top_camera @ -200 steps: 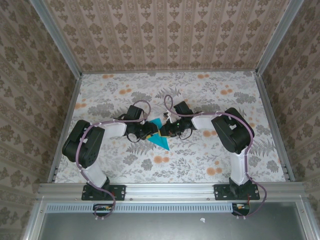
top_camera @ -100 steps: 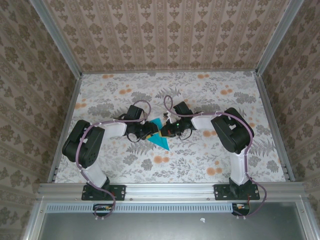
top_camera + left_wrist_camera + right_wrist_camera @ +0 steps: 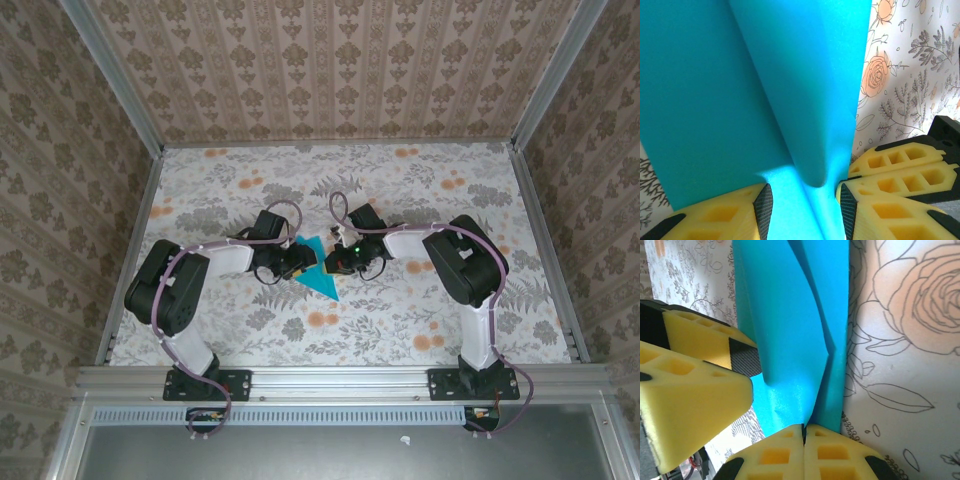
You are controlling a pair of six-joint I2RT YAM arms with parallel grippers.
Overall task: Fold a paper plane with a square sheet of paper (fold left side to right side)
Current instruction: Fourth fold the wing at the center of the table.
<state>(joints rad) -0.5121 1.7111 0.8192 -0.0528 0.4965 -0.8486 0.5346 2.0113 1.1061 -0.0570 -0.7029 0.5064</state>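
Two grippers meet over the folded cyan-blue sheet of paper, which lies near the middle of the floral-printed table as a plain, unmarked triangle with its tip towards the arm bases. The left gripper has its yellow foam jaws apart, astride a raised ridge of the sheet; whether the pads press it I cannot tell. The right gripper has its jaws together, pinching the paper's creased edge just beside the left gripper's fingers. A small green light glows on the right wrist.
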